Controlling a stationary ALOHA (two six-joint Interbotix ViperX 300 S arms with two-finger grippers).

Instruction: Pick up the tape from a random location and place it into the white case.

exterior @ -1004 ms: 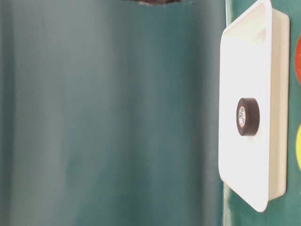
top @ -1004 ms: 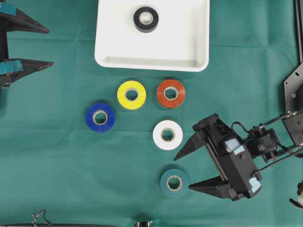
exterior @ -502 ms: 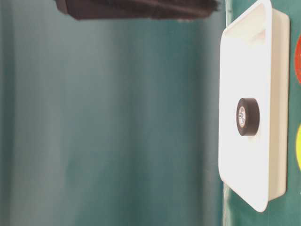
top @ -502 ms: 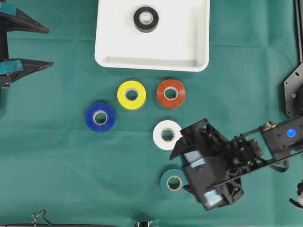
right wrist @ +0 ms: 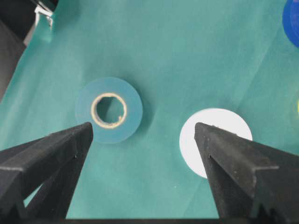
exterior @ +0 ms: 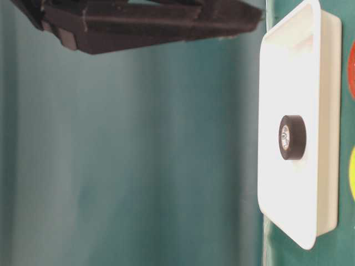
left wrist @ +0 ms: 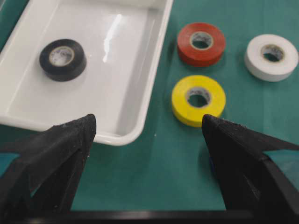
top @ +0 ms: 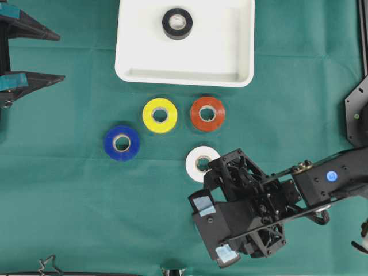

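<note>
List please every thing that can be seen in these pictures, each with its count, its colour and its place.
white case: one, white, on the cloth at the top middle of the overhead view.
black tape: one, black, lying flat inside the white case.
yellow tape: one, yellow, on the cloth just below the case.
red tape: one, red, right of the yellow tape.
blue tape: one, blue, lower left of the yellow tape.
white tape: one, white, below the red tape, partly under the right arm.
teal tape: one, teal, on the cloth, seen between the right fingers from the wrist camera.
table cloth: one, green.
left gripper: one, black, open, at the left edge.
right gripper: one, black, open, above the teal tape.
</note>
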